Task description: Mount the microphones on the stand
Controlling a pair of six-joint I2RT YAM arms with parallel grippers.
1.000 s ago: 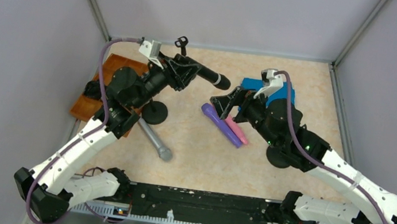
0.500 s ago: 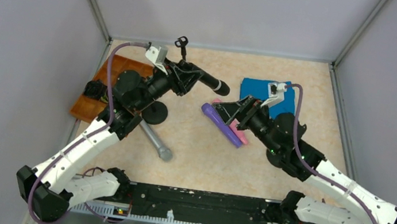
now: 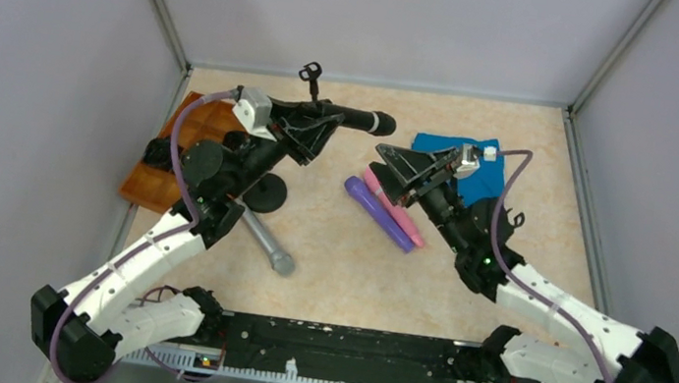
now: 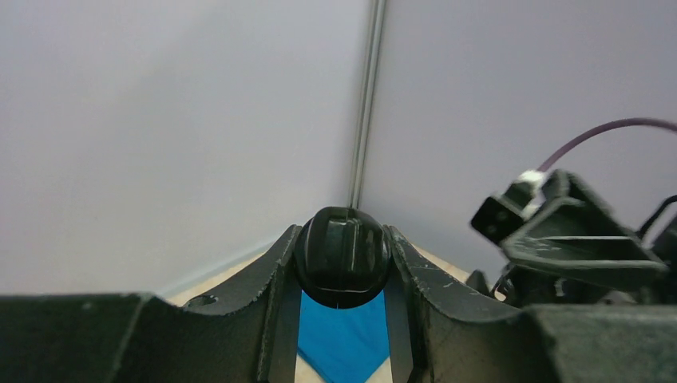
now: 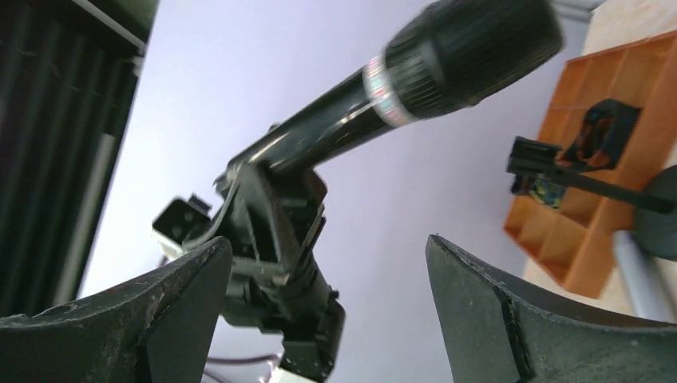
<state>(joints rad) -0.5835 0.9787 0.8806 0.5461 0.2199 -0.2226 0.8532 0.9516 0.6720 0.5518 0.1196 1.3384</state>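
Observation:
My left gripper (image 3: 323, 122) is shut on the black microphone (image 3: 357, 120) and holds it level above the table, head pointing right. Its body fills the gap between the fingers (image 4: 275, 279). My right gripper (image 3: 392, 165) is raised and open, facing that microphone's head, with nothing between its jaws (image 5: 327, 247). The black microphone (image 5: 447, 56) passes above them. The purple microphone (image 3: 380, 214) and the pink microphone (image 3: 395, 209) lie side by side on the table. The silver-grey microphone (image 3: 265, 239) lies by the stand (image 3: 264, 192), whose clip (image 3: 310, 73) stands empty.
An orange compartment tray (image 3: 185, 146) sits at the left edge with small black parts in it. A blue cloth (image 3: 480, 165) lies at the back right, partly under my right arm. Grey walls close in the table on three sides.
The left gripper turned the black microphone slightly. The right gripper stayed raised near the purple and pink microphones and turned to face the black one.

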